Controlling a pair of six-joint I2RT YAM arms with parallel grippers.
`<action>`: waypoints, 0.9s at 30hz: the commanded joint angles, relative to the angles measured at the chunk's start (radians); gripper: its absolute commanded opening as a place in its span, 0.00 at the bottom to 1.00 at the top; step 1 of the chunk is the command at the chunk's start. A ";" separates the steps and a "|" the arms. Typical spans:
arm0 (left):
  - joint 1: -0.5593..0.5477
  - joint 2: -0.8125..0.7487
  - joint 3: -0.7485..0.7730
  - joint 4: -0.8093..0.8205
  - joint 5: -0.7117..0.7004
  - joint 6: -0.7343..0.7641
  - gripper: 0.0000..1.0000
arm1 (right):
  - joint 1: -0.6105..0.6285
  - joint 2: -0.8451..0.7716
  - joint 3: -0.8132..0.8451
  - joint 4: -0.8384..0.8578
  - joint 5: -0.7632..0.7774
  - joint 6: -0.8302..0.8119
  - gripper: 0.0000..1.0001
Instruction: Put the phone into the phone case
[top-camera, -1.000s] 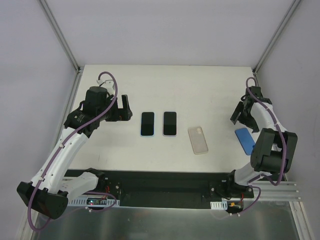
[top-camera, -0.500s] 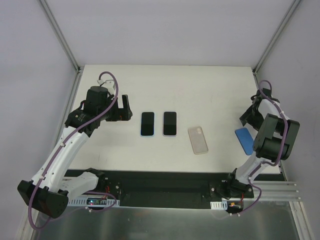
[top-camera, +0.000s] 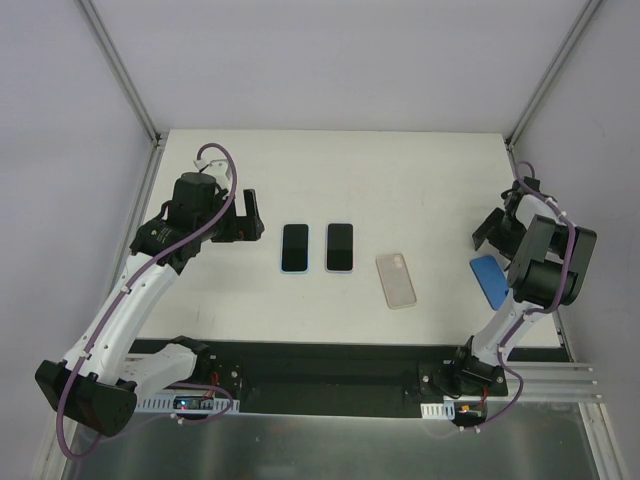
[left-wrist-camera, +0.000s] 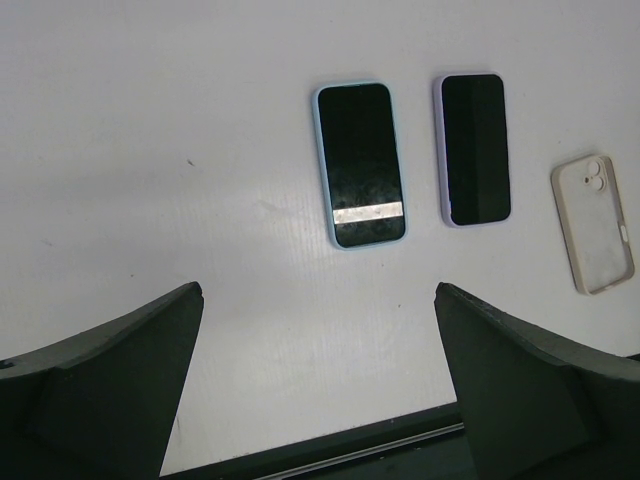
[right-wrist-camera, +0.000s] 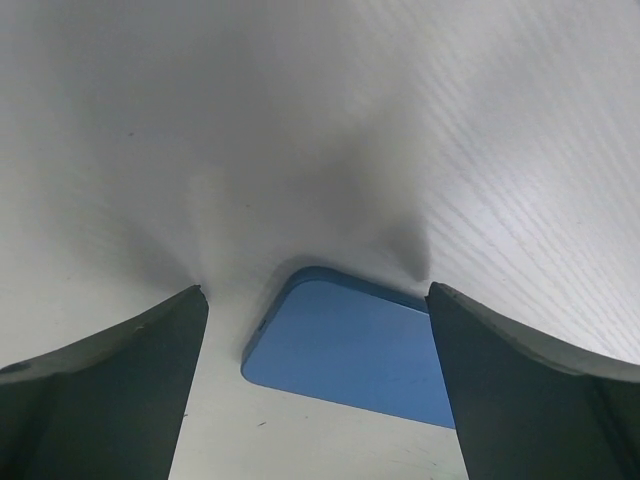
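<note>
Both stand apart, empty: left gripper near the left edge, right gripper over a blue slab at the right edge. The phones and case lie mid-table. Pinched flat, the slab may skid.

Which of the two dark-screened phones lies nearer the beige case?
The lavender-rimmed phone, on the right; the blue-rimmed phone lies farther left.

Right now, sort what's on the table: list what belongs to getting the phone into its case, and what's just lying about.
For the job:
- beige phone case, empty, open side up
- blue slab below the open right tool, phone-shaped, probably the phone

Lying about, as far as I can judge:
- light-blue-rimmed phone, screen up
- lavender-rimmed phone, screen up; both look cased already
</note>
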 joint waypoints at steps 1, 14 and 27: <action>0.005 -0.006 -0.003 0.020 -0.011 -0.005 0.99 | 0.015 0.000 0.002 0.009 -0.135 -0.045 0.94; 0.005 -0.018 -0.005 0.022 0.003 -0.008 0.99 | 0.190 -0.093 -0.110 0.016 -0.350 -0.137 0.94; 0.005 -0.033 -0.009 0.028 0.044 -0.016 0.99 | 0.273 -0.482 -0.295 -0.029 -0.130 0.152 0.97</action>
